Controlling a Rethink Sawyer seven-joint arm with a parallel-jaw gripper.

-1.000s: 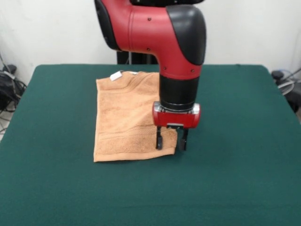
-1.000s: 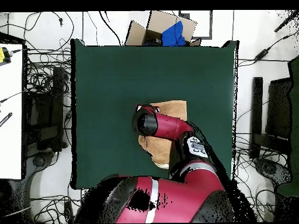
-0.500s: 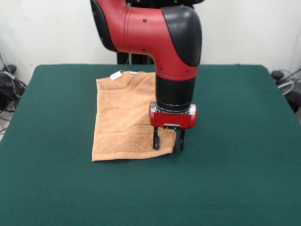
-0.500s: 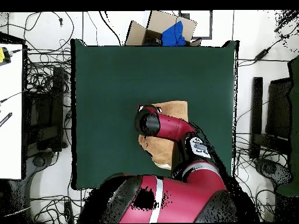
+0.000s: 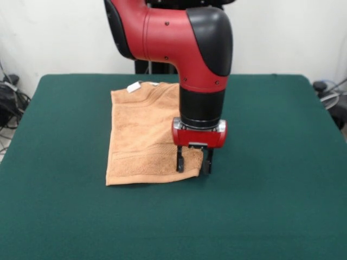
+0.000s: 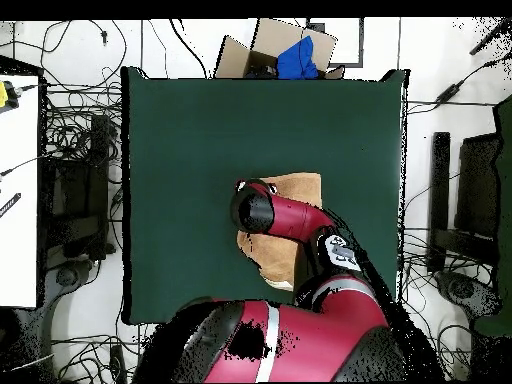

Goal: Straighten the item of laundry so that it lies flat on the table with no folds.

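Towel [image 5: 142, 135], 1 item, soft, light terry, folded double left of centre on green table [image 5: 271, 162]; gripper [image 5: 191, 162] at its 4 o'clock corner, fingers apart astride the edge; best pinched by that corner's top layer.

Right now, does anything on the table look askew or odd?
The towel looks folded over on itself, narrower than a spread hand towel, and sits slightly skewed. The gripper is open, straddling its near corner. Nothing else on the table stands out.

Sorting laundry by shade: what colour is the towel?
Light orange-tan, with woven bands; the towel shows best in the front view.
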